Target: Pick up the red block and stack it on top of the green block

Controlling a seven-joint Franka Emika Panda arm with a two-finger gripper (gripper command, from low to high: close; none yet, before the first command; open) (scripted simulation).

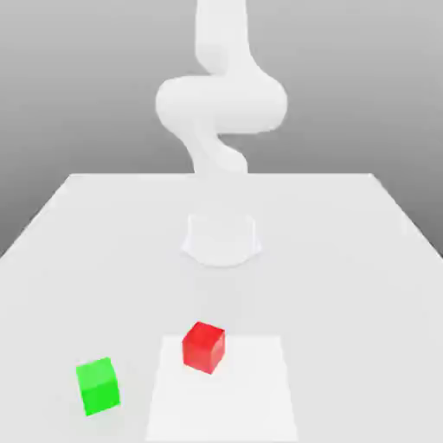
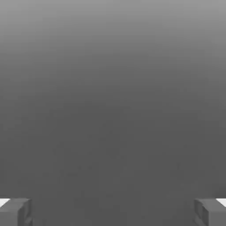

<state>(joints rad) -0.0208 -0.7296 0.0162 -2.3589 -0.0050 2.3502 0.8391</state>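
Note:
A red block (image 1: 204, 346) rests on the white table near the front, at the upper left of a paler square patch. A green block (image 1: 97, 386) sits apart from it, further toward the exterior view's left and a little nearer the front edge. In the hand view my gripper (image 2: 113, 212) is open: its two grey fingertips (image 2: 15, 212) stand far apart with nothing between them, and only plain grey background lies beyond. The white arm (image 1: 221, 99) rises from its base at the back of the table and bends up out of the picture.
The arm's round base (image 1: 221, 238) stands at the middle of the table (image 1: 346, 285). A paler square patch (image 1: 234, 398) lies at the front centre. Bare table surface stretches across the exterior view's right.

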